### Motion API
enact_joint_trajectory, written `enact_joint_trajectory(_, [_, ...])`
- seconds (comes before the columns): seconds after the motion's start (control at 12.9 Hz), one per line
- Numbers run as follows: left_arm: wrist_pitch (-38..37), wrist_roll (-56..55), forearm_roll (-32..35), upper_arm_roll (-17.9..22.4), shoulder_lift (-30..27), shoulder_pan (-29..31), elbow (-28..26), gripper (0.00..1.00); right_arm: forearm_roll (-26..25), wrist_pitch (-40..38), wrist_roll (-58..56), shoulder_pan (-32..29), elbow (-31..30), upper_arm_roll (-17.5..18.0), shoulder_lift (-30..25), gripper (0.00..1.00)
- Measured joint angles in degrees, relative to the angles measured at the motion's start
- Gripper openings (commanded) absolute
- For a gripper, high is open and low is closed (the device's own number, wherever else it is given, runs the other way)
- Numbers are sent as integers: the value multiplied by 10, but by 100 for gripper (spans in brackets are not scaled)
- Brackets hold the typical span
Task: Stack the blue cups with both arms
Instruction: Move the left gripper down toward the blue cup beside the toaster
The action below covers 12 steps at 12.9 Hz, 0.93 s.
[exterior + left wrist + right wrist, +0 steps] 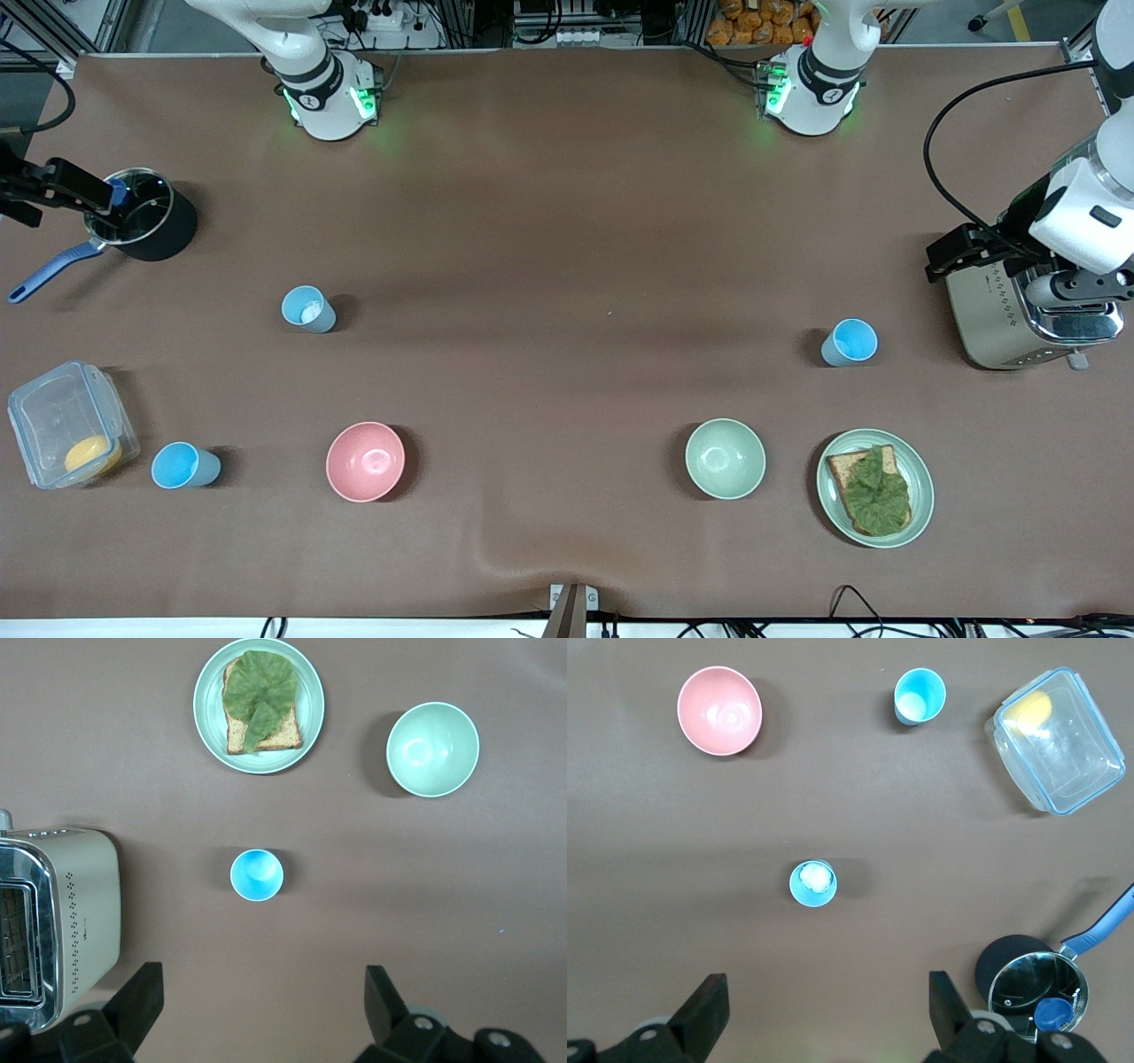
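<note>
Three light-blue cups stand upright and apart on the brown table. One cup [308,309] toward the right arm's end has a white lump inside; it shows in the right wrist view [812,883]. A second cup [184,466] stands beside the clear container, also in the right wrist view [920,695]. The third cup [850,343] stands beside the toaster, also in the left wrist view [257,874]. My left gripper [948,255] [263,992] is open and empty, high over the table by the toaster. My right gripper [62,188] [826,999] is open and empty, high by the black pot.
A pink bowl [365,461], a pale green bowl [725,458] and a plate [921,496] with toast and lettuce line the side near the front camera. A toaster [1019,323], a black pot [164,232] with a blue handle and a clear container [62,416] stand at the ends.
</note>
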Motion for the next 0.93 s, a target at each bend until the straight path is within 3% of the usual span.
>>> enact_joint_trajectory(0.54, [3,5,0,0,0,2,-6,100,0,-1,1,-1,1,0,7,100])
enact_joint_trajectory(0.93, [158,5,2,2,13,5,-130,100,0,-1,1,-10,1,-1,8,100])
